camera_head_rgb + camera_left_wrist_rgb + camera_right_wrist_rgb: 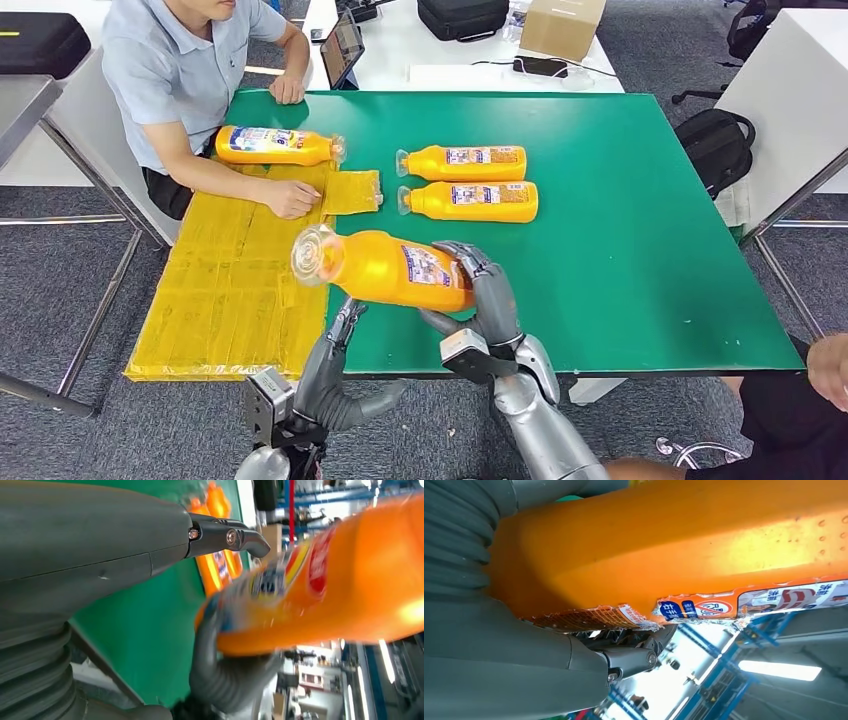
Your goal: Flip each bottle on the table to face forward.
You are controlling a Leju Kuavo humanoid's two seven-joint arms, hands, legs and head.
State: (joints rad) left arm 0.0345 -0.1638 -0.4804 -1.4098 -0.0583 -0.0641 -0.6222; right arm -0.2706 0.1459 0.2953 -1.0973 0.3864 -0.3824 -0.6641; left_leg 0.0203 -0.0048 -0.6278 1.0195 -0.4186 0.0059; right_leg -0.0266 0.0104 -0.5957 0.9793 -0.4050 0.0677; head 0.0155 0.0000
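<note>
The right hand (487,300) holds an orange bottle (385,268) by its base, lifted over the green surface (640,250); the left hand (335,365) hangs below, fingers apart and holding nothing. Beyond it, two bottles (465,180) lie label-up, seemingly done. A person's hand (290,198) rests on yellow sheets (225,290) beside a fourth bottle (275,146).

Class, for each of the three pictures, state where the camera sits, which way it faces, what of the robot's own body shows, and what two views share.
Head view: high on the robot, looking forward and down at the green table; both silver arms show, the right hand gripping the held orange bottle, the left hand beside it.
Left wrist view: behind the left hand, facing the held orange bottle.
Right wrist view: behind the right hand, close under the held orange bottle.
Shared: all three show that bottle.
</note>
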